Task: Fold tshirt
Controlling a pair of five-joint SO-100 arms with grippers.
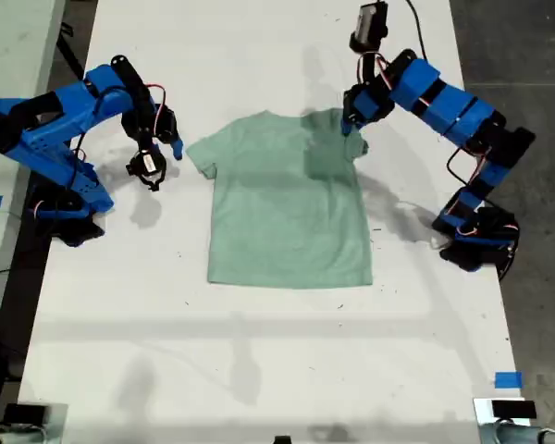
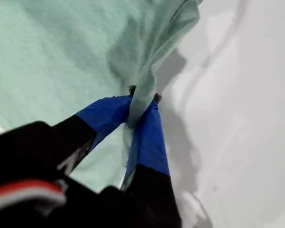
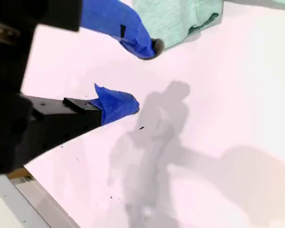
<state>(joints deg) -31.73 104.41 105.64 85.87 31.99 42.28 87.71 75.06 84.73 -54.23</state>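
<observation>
- At the exterior view's left, my second claw (image 1: 157,165) hangs just above the white bench (image 1: 259,351), a short way off the tshirt's near sleeve (image 1: 202,154) and not touching it.
- In the second wrist view that claw (image 3: 145,78) is released: its blue fingertips (image 3: 118,102) stand well apart with only bare bench between them, and the sleeve's hem lies just beyond the upper finger.
- The tshirt (image 1: 287,222), pale mint green and plain, lies spread flat in the middle of the bench, neck toward the far edge in the exterior view, hem toward the near edge.
- At the exterior view's right, my first claw (image 1: 350,125) sits at the tshirt's other shoulder, where the cloth looks lifted and casts a darker shadow over the chest.
- The first wrist view shows this claw (image 2: 142,102) clenched on a bunched fold of the tshirt (image 2: 52,61), the cloth pinched between the blue fingers (image 2: 152,142) and rising above them.
</observation>
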